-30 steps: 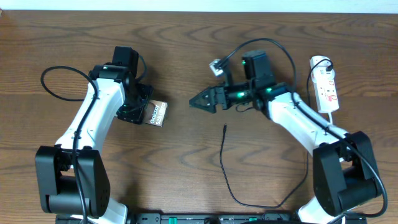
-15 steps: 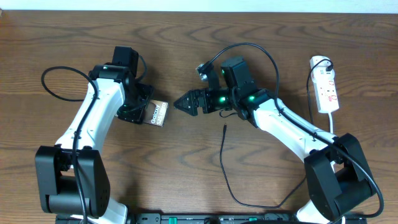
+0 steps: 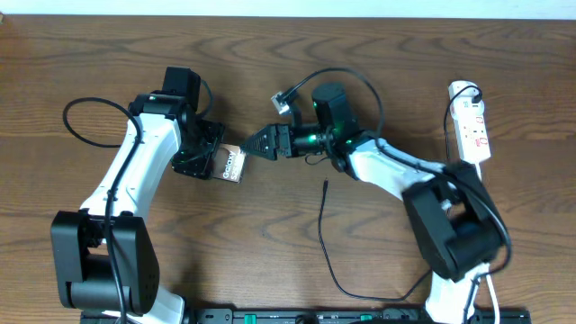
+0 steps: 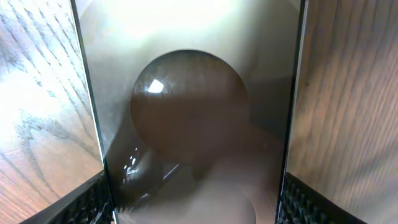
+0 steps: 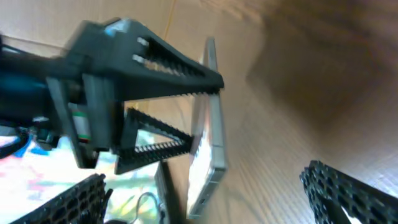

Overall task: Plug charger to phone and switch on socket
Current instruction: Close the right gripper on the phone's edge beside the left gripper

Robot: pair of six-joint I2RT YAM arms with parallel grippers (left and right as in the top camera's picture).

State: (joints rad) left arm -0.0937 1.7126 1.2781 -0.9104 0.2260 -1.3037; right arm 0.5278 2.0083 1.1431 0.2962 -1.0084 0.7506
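Leftward swings the right gripper across the grained wooden table, and now it sits just beside the phone; a second ago it hung well short of it. Its ribbed black fingers stand spread as wide as they go, with nothing between them. Whether a tip touches the slab, I cannot tell.

The left gripper hasn't budged. It clamps the phone by its two long edges left of the table's middle. It's a flat, glossy, dark brown rectangle with white lettering and a rounded oval on its face.

The charger lies loose in the same place, a thin black line curling toward the near edge, its plug tip apart from both grippers. The white, elongated socket lies far right, untouched.
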